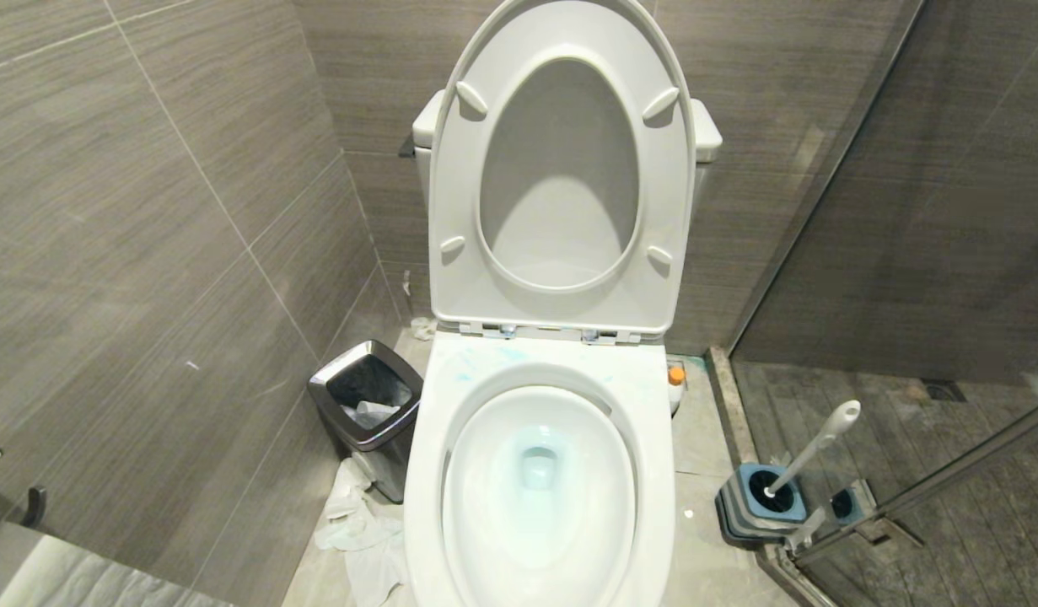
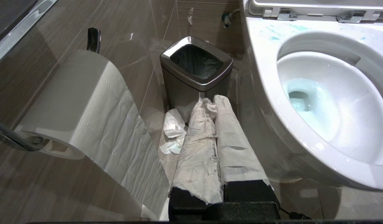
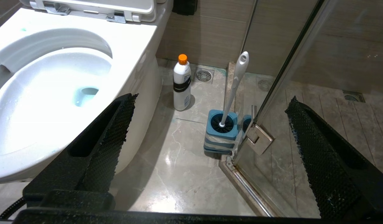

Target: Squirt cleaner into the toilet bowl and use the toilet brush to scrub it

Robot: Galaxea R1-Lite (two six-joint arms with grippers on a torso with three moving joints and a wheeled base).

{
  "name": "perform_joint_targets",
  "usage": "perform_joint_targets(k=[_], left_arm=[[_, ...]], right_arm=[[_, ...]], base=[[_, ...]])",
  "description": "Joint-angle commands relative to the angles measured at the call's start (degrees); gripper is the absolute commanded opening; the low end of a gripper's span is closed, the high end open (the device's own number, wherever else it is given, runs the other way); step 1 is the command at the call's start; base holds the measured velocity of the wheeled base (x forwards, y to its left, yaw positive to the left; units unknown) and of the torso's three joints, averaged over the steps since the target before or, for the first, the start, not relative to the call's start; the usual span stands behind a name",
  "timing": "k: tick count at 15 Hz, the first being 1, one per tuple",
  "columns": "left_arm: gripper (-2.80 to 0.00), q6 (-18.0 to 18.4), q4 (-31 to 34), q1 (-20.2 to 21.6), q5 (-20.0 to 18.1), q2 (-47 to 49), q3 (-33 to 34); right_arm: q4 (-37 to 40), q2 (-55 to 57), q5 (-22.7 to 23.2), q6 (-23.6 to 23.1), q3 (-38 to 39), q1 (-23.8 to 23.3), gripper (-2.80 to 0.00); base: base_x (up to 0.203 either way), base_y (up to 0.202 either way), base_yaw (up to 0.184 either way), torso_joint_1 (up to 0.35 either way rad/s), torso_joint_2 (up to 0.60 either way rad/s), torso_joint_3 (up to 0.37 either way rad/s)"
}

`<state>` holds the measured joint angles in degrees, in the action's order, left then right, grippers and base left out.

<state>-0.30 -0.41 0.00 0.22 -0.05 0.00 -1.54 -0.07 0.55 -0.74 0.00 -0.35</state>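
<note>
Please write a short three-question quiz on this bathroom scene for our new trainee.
1. True or false: the toilet brush stands in its holder on the floor.
2. Which gripper is open: A) left gripper, B) right gripper?
3. What colour is the cap of the cleaner beside the toilet bowl?

Key:
1. True.
2. B; the left one is shut, its fingers wrapped in paper.
3. Orange.
</note>
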Motion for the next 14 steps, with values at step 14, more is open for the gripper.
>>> perform_joint_targets(k=[14], left_arm=[[-2.8,0.0,0.0,0.0,0.0,0.0,0.4]], right_arm=[[0.0,-0.1,0.1,0.0,0.6,0.0,0.0]], base=[[0.0,0.0,0.0,0.0,0.0,0.0]])
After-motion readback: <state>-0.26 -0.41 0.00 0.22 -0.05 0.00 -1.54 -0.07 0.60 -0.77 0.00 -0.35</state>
